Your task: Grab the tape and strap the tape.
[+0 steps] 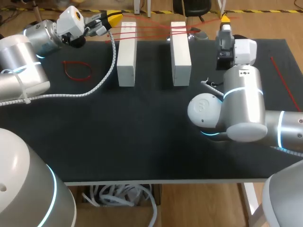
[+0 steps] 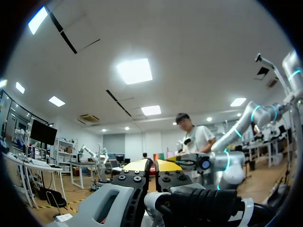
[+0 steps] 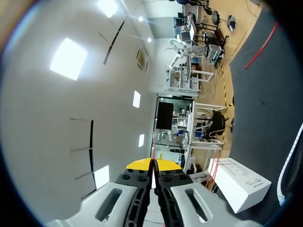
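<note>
Overhead, the red tape (image 1: 154, 29) runs as several thin strands along the far side of the table, stretched between my two grippers and crossing the far ends of two upright blocks. The strands fan apart toward the left gripper (image 1: 115, 19) and draw together toward the right gripper (image 1: 226, 19).

The left gripper sits at the far left, just beside the left white block (image 1: 126, 54), with its yellow tips pointing toward the right arm. Its own wrist view shows the tips pressed together with only a dark seam between them. From overhead the topmost strand ends right at those tips, so the fingers are pinched on the tape.

The right gripper is held near the table's far edge, a little beyond the right white block (image 1: 180, 52). Its wrist view shows the fingers closed tight, with a fine red strand coming out from between the tips. They too are clamped on the tape. One of the blocks shows beside and ahead of those fingers, though I cannot tell which.

A black mat (image 1: 142, 132) covers the table. A loose red loop (image 1: 77, 70) lies flat on it, near the left arm and well apart from the stretched strands. A straight red strip (image 1: 284, 80) lies near the right edge. A white coiled cable (image 1: 106, 75) trails from the left arm across the mat, to the left of the left block.
</note>
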Tool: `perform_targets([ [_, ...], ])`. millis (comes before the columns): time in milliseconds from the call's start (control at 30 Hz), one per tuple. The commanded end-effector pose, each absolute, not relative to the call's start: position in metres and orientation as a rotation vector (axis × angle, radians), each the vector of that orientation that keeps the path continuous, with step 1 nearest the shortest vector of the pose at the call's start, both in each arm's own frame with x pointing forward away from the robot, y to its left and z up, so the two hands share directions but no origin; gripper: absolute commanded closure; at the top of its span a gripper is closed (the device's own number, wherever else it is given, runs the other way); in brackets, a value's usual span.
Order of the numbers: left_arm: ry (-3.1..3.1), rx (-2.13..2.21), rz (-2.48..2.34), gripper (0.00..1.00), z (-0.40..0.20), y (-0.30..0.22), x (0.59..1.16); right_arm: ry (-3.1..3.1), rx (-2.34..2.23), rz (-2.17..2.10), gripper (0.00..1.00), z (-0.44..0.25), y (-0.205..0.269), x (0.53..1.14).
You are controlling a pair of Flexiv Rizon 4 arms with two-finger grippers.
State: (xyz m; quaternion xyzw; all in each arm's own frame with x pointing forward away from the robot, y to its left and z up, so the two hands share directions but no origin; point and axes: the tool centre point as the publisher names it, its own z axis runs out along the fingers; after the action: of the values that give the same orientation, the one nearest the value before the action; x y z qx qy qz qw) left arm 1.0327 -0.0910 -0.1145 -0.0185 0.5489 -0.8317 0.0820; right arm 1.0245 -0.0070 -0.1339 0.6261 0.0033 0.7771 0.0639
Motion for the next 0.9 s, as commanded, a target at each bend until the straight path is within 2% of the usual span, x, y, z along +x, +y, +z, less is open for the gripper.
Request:
perform_targets([
  [33, 1.713, -0.015, -2.421, 1.00, -0.114, -0.091, 1.032, 0.021, 1.893, 2.348, 1.00, -0.134, -0.006, 1.023],
  [900, 2.354, 0.268, -1.806, 1.00, -0.082, -0.107, 1.015, 0.068, 1.905, 2.344, 1.00, -0.141, -0.001, 1.018],
])
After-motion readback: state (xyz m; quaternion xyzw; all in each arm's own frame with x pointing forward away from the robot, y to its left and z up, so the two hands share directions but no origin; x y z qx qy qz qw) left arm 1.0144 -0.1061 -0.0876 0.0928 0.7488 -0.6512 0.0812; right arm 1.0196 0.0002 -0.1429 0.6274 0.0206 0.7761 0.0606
